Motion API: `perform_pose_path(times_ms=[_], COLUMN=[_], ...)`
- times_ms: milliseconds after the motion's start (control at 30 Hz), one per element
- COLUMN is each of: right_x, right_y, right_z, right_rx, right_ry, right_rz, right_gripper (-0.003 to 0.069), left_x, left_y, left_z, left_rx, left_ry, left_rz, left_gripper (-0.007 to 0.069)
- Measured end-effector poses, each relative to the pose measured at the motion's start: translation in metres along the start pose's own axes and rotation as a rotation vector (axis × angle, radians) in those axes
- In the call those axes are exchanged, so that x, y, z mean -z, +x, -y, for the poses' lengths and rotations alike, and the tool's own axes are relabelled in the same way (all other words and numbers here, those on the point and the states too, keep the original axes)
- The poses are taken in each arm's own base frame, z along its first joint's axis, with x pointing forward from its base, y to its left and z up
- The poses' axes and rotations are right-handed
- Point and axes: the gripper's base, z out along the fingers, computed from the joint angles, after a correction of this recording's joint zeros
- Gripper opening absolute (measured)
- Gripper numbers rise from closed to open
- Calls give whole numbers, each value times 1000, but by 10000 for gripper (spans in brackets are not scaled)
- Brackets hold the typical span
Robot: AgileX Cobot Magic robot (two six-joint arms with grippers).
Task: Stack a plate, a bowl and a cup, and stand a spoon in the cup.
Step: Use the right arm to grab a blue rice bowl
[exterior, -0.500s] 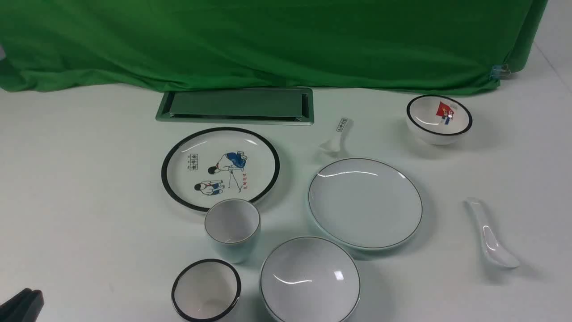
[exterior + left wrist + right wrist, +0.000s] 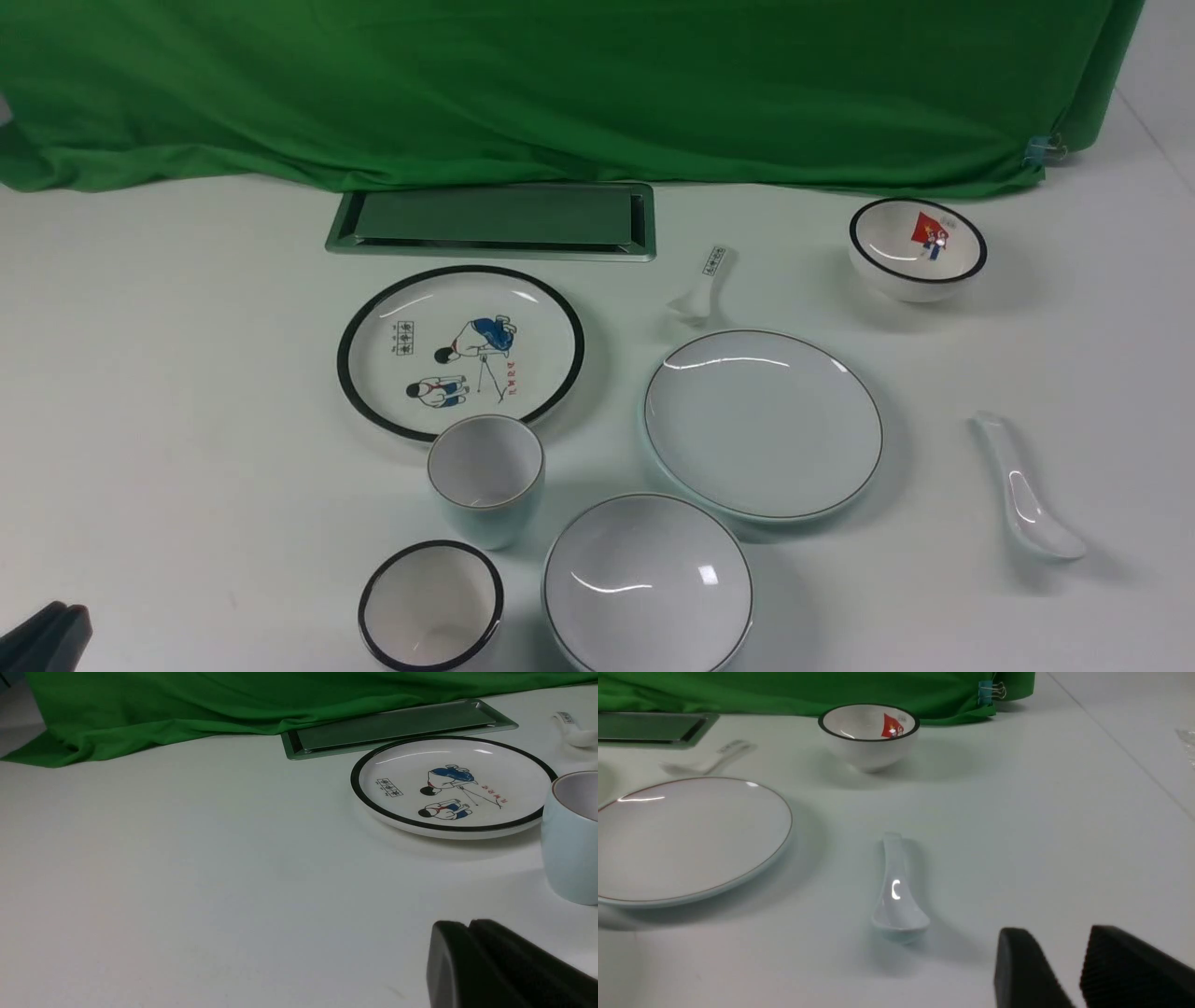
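The plain plate [image 2: 763, 423] lies right of centre and shows in the right wrist view [image 2: 682, 835]. The plain bowl [image 2: 647, 582] sits in front of it at the near edge. The celadon cup [image 2: 486, 476] stands left of the bowl and shows in the left wrist view [image 2: 571, 835]. The plain white spoon [image 2: 1025, 489] lies at the right, also in the right wrist view [image 2: 896, 891]. My left gripper [image 2: 47, 635] is shut and empty at the near left corner [image 2: 467, 926]. My right gripper [image 2: 1057, 942] is open and empty, near the spoon's bowl end.
A black-rimmed cartoon plate [image 2: 460, 350] lies behind the cup. A black-rimmed white cup [image 2: 431, 605] stands at the near edge. A small black-rimmed bowl with a red picture [image 2: 917, 246] sits far right. A labelled spoon [image 2: 702, 280], a metal hatch [image 2: 492, 220] and green cloth [image 2: 560, 84] are behind.
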Motion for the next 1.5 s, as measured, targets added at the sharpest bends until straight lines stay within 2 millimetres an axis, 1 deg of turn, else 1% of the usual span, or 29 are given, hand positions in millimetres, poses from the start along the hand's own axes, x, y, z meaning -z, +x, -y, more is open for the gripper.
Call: perform_pose_path(times_ms=[767, 900, 1033, 1133, 1200, 1233, 1267, 1367, 1467, 1500], right_x=[0, 0, 0, 0, 2, 3, 7, 15, 24, 26], right_y=[0, 0, -1, -9, -21, -24, -35, -50, -62, -63], right_z=[0, 0, 0, -1, -1, -1, -2, -3, -4, -4], right_rx=[0, 0, 0, 0, 0, 0, -3, -46, -113, -122], right_ry=[0, 0, -1, -6, -13, -15, -23, -46, -87, -93], right_rz=[1, 3, 15, 104, 228, 272, 392, 574, 747, 765], right_gripper=[240, 240, 242, 244, 242, 242, 242, 242, 242, 242], left_x=[0, 0, 0, 2, 4, 4, 7, 12, 18, 19], left_y=[0, 0, -6, -17, -26, -27, -34, -44, -53, -54], left_z=[0, -1, -3, -5, -7, -7, -9, -11, -12, -12], left_rx=[-1, -49, -70, -58, -49, -47, -35, -36, -49, -32], left_ry=[0, -11, -31, -57, -80, -83, -105, -135, -159, -157], left_rz=[0, 2, 66, 182, 284, 295, 387, 507, 616, 636], left_gripper=[-28, -28, -28, -28, -28, -28, -28, -28, -28, -28])
